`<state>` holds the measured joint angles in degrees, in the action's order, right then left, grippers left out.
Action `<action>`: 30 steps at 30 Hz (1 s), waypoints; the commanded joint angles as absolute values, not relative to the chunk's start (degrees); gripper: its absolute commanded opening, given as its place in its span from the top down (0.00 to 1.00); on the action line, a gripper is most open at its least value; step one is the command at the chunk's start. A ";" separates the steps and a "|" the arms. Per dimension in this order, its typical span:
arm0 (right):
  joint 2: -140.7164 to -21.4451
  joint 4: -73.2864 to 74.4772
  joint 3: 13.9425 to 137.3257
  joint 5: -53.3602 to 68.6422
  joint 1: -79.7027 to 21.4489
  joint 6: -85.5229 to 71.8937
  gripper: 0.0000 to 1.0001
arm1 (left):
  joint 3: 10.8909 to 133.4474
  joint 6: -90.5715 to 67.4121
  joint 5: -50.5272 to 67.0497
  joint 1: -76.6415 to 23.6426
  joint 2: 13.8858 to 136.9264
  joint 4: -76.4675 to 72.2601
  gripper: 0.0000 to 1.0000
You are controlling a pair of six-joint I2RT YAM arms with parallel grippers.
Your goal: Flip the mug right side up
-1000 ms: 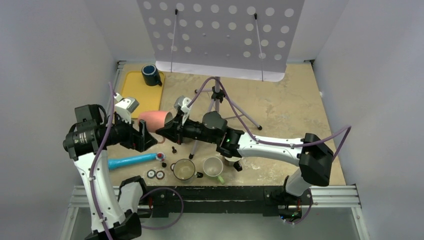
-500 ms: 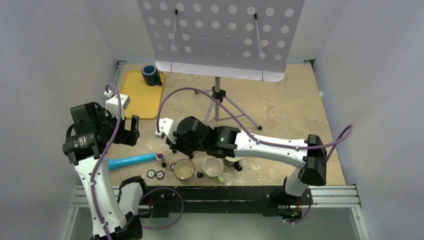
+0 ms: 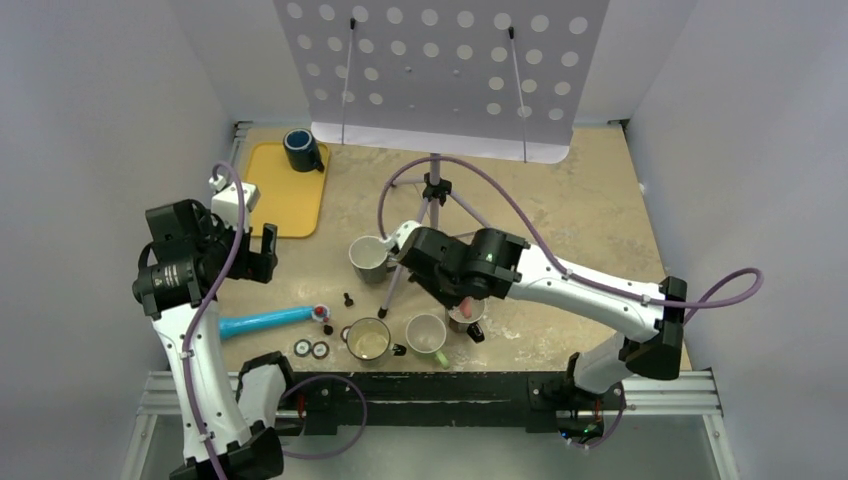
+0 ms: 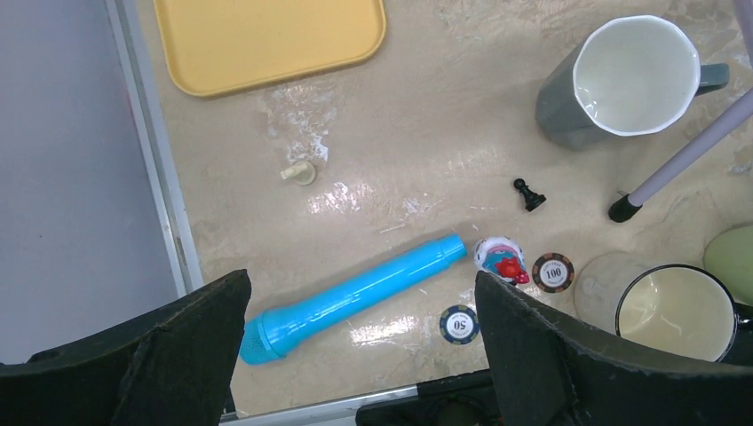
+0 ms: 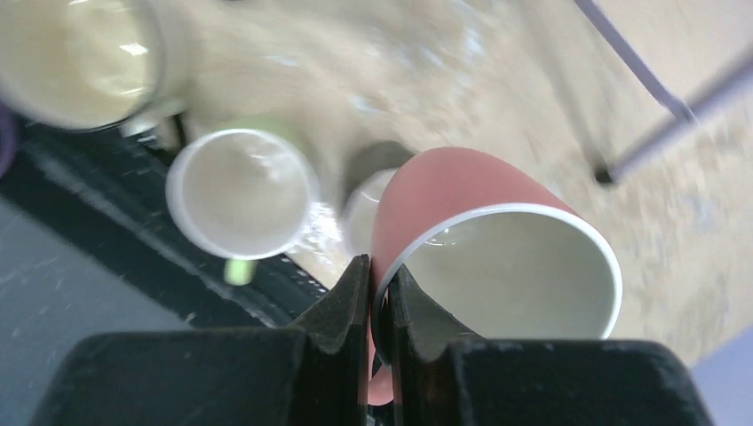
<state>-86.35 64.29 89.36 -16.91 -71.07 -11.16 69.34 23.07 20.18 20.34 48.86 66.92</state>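
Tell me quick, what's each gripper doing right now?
Left gripper: open, holding nothing.
Right gripper: shut on the pink mug, pinching its wall at the rim.

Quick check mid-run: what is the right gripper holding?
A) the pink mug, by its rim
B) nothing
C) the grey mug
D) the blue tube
A: in the right wrist view the right gripper has its jaws closed on the rim of the pink mug.

Even bright light; motion-blurred right wrist view.
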 commanded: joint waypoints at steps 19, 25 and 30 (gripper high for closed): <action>-79.78 46.99 64.51 -8.65 -30.67 -14.97 1.00 | 60.43 16.38 12.19 17.08 67.25 44.20 0.03; -78.23 43.15 59.43 -3.38 -27.37 -15.25 1.00 | 62.82 15.37 10.03 13.57 73.18 41.99 0.05; -78.48 43.79 59.16 -2.19 -27.16 -14.61 0.58 | 63.00 11.65 11.38 12.76 78.36 34.32 0.05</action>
<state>-80.84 46.63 58.85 -4.56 -27.57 -15.99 60.75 15.68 11.46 13.34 75.16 43.16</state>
